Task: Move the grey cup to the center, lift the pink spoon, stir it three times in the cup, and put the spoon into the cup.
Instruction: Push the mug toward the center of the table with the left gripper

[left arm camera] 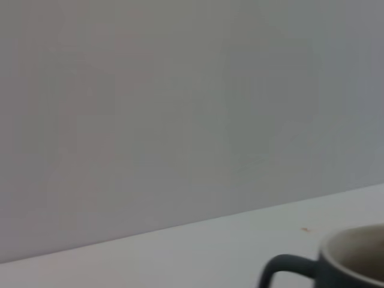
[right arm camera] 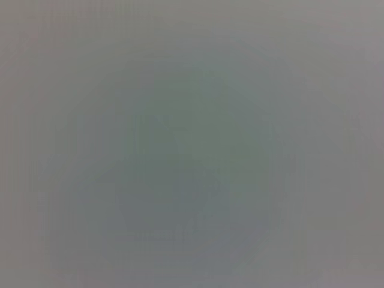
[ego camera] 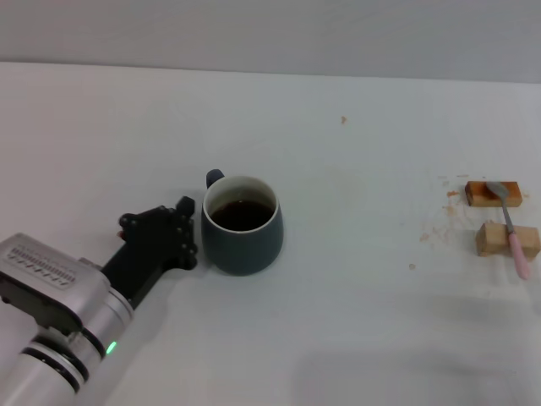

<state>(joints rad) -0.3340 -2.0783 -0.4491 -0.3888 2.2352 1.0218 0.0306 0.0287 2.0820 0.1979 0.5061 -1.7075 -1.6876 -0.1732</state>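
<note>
The grey cup (ego camera: 243, 227) stands on the white table left of the middle, with dark liquid inside and its handle toward the far left. Its rim and handle also show in the left wrist view (left arm camera: 351, 261). My left gripper (ego camera: 188, 233) is shut, right beside the cup's left side, with nothing between its fingers. The pink spoon (ego camera: 512, 230) lies at the far right across two small wooden blocks, its metal bowl toward the back. My right gripper is out of view; the right wrist view shows only a blurred grey field.
An orange-brown block (ego camera: 489, 194) and a tan block (ego camera: 500, 241) carry the spoon near the table's right edge. Small brown stains (ego camera: 439, 224) lie to their left. A speck (ego camera: 343, 120) sits farther back.
</note>
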